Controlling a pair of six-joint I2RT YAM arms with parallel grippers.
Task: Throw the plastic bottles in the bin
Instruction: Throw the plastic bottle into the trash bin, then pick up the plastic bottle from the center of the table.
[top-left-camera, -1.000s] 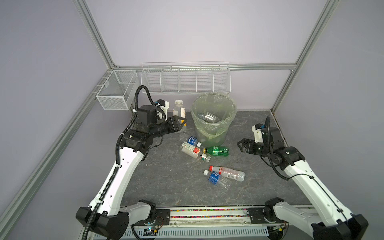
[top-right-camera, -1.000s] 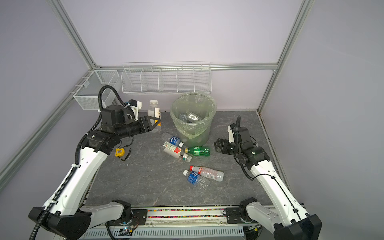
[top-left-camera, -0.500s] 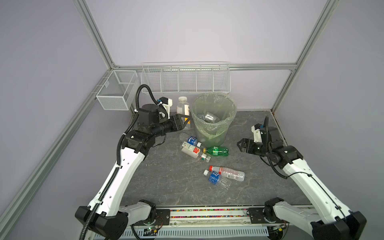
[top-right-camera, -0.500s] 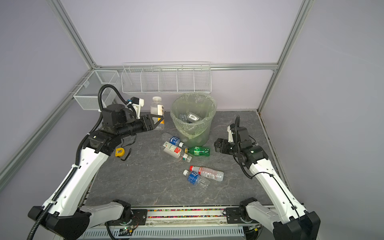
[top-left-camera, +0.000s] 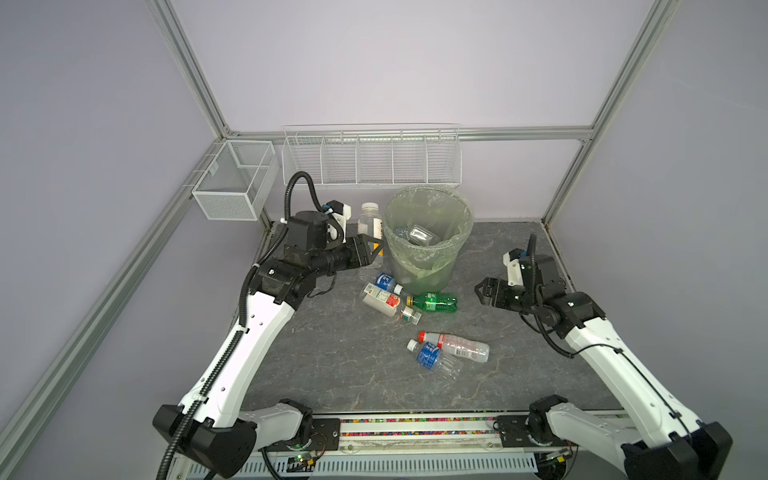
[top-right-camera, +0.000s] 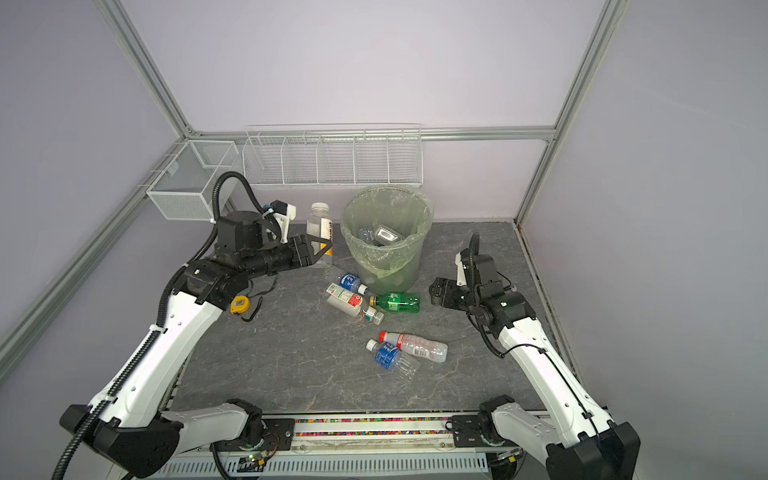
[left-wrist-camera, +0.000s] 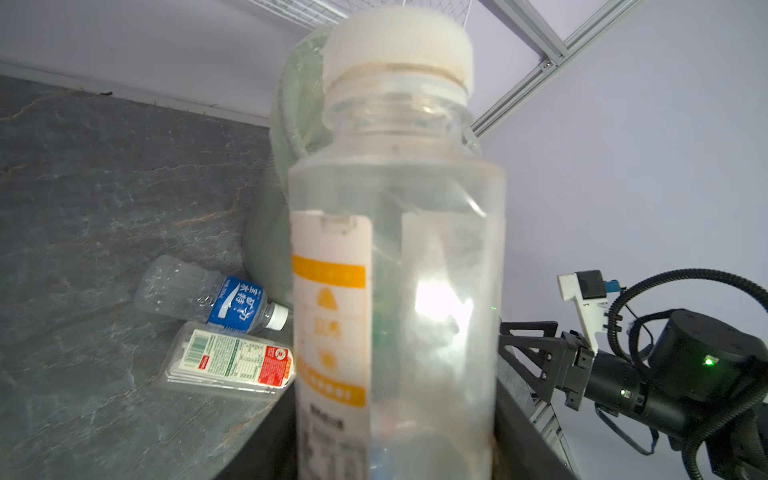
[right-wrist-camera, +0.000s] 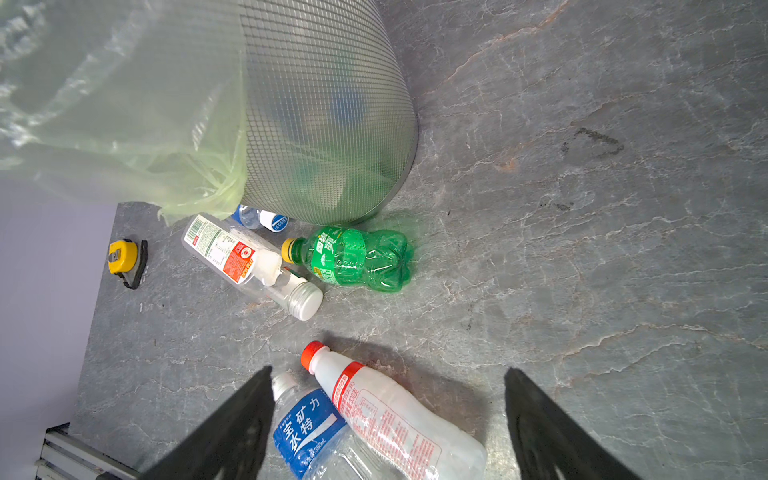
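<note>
Bimanual workcell with the bin (top-left-camera: 436, 262) standing at the back centre of the grey table (top-left-camera: 332, 353). Your left gripper (top-left-camera: 375, 245) is clamped on a clear white-capped bottle (top-left-camera: 369, 218) with an orange-and-white label. The bottle is upright, cap uppermost, just beside the bin's wall on your left side. In the left wrist view this bottle (left-wrist-camera: 395, 249) fills the space between the jaws, and its cap sits near the level of the bin's rim. Your right gripper (top-left-camera: 479, 293) hangs over bare table on the bin's other side, with its jaws apart and nothing between them.

You can see at least 2 clear bottles inside the bin (top-left-camera: 419, 235), lying on the liner bag. 5 more bottles lie on their sides on the table:
- Against the bin's base, a crumpled blue-labelled bottle (top-left-camera: 386, 282).
- Touching it, a flat bottle with a red-and-white label (top-left-camera: 388, 303).
- Just beside that one's capped end, a green bottle (top-left-camera: 434, 302).
- Nearer you, a red-capped bottle (top-left-camera: 457, 345) and a second blue-labelled bottle (top-left-camera: 432, 357), lying against each other.

A yellow tape measure (top-right-camera: 239, 304) lies beside your left arm. A wire rack (top-left-camera: 370, 160) and a mesh box (top-left-camera: 232, 183) hang on the back frame.
</note>
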